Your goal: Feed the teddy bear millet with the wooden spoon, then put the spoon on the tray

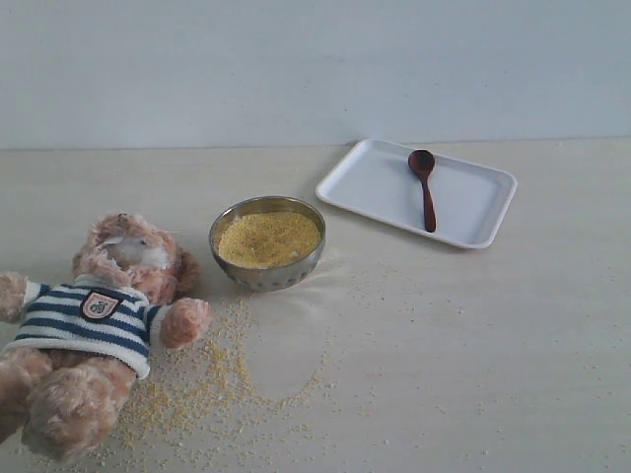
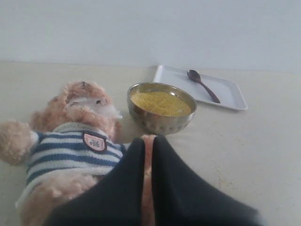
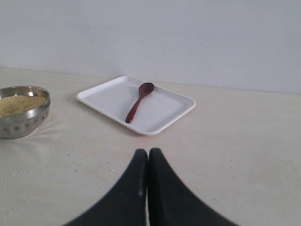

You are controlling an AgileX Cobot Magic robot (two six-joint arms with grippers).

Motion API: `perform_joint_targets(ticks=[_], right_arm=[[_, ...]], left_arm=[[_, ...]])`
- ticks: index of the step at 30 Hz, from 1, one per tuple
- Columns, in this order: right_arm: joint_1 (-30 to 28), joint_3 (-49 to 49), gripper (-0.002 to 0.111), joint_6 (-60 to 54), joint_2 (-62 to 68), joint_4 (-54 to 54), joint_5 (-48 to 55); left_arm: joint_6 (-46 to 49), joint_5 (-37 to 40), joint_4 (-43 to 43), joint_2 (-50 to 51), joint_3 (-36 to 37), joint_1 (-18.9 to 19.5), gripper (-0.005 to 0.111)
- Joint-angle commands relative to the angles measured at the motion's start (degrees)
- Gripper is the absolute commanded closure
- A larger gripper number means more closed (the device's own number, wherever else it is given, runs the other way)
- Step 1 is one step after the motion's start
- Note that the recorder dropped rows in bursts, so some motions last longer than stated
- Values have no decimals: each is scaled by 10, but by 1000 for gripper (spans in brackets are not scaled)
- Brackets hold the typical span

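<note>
two pincers sit pressed shut and empty: the left pincer facing the teddy bear, the right pincer facing the tray. the wooden spoon lies flat on that tray. it looks light, stiff and smooth, so pinching the slim handle midway seems best. millet fills the steel bowl; loose grains dot the surface.

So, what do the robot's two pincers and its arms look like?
The left pincer and the right pincer look alike. Each has two smooth, matte black fingers, wide at the base and curving to narrow, rounded tips. No cables or markings show. The arms themselves are not in any view.
</note>
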Motion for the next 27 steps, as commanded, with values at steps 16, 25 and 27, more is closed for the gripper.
perform_joint_targets(ticks=[16, 25, 27], right_arm=[[-1, 0, 108, 0, -4, -1, -3], [-1, 0, 108, 0, -4, -1, -3], [-1, 0, 108, 0, -4, -1, -3]], left_arm=[[-36, -56, 128, -2, 2, -4, 101], [-387, -191, 466, -2, 3, -4, 101], [-472, -236, 552, -2, 3, -8, 101]])
